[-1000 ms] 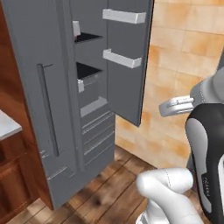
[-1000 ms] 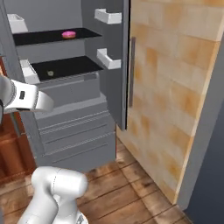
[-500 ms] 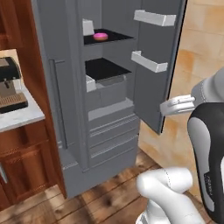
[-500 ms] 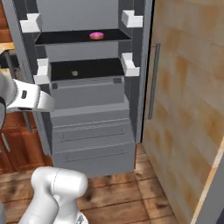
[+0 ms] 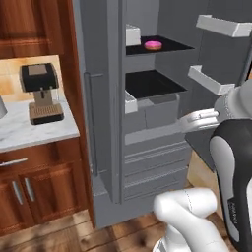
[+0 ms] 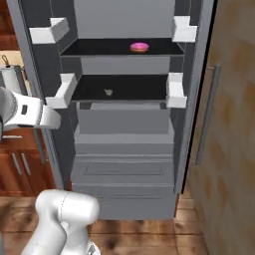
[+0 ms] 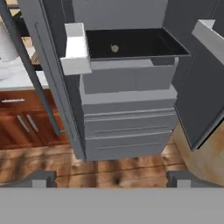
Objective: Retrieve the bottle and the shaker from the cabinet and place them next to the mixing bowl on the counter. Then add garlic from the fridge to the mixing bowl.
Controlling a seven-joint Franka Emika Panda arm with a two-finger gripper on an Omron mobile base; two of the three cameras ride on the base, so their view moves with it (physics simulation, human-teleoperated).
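The fridge (image 6: pixel 124 124) is seen open, with the garlic (image 6: pixel 108 91) lying on the lower dark shelf (image 6: pixel 124 88), below the doughnut (image 6: pixel 139 47). The tool (image 7: pixel 111 179) is held wide apart and empty. It should be moved forward between the shelves to the small lump and closed gently.

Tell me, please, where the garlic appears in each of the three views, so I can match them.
Left base view: I cannot make it out on the lower dark shelf.
Right base view: garlic left of center on the lower shelf.
Hand view: garlic near the top, on the same shelf.
Shared landmark: the grey drawers below that shelf.
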